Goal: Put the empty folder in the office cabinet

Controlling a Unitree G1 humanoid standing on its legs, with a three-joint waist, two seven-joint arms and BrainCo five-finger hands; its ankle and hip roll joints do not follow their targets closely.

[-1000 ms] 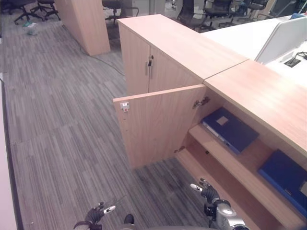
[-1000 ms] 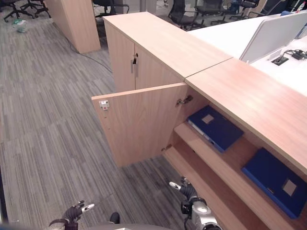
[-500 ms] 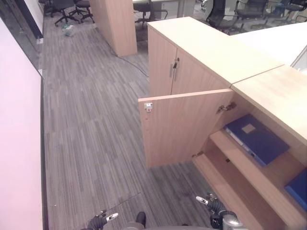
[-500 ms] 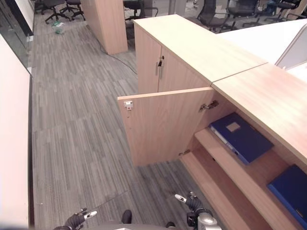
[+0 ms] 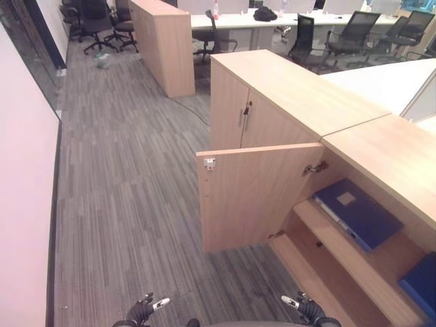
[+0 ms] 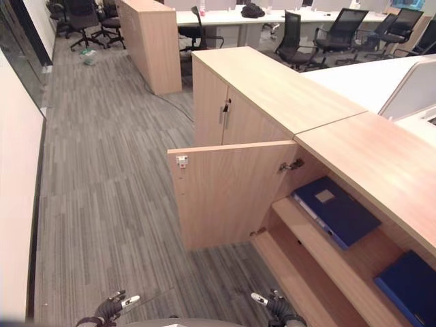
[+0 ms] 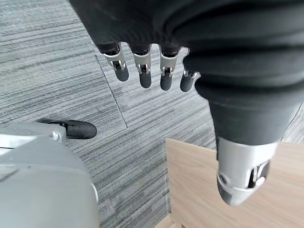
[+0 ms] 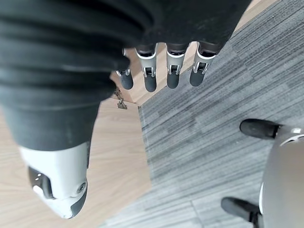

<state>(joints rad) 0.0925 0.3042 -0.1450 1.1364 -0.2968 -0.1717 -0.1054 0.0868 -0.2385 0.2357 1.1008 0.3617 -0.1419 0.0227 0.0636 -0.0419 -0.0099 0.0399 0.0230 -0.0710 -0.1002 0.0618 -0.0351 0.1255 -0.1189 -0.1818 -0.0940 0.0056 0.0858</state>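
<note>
Fingers (image 7: 145, 76) slack; folder (image 5: 357, 212) shelved.

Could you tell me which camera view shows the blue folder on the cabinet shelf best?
The right eye view: the blue folder lies flat on the cabinet shelf, fully visible. The left eye view shows it similarly.

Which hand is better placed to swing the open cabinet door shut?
Probably the left hand: it hangs open on the door's free-edge side, while the right hand, also open, sits by the hinge and shelves.
</note>
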